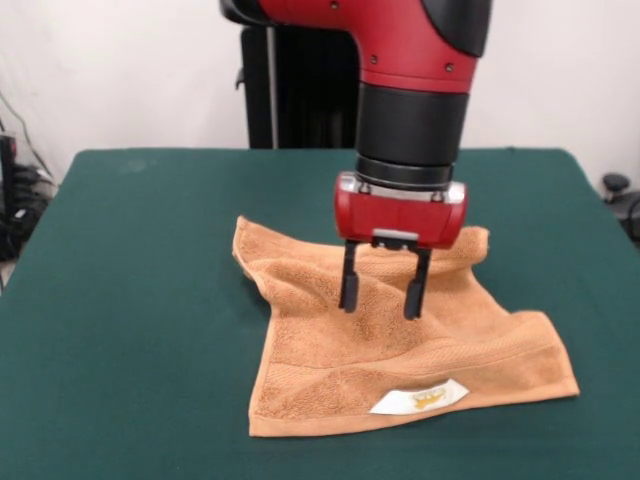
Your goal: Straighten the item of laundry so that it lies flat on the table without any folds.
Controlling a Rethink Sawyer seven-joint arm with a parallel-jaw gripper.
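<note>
The orange-tan terry towel lies on the dark green table, right of centre in the front view. Its near part lies flat, with a small white label at the near edge. Its far part is rumpled, with raised folds along the far-left side and behind the arm. My gripper hangs at a slight tilt over the towel's middle. Its two black fingers stand apart and empty, with the tips well above the cloth.
The robot's black pedestal stands at the table's far edge. Cables and dark gear lie off the table's left side, and a dark object sits off the right side.
</note>
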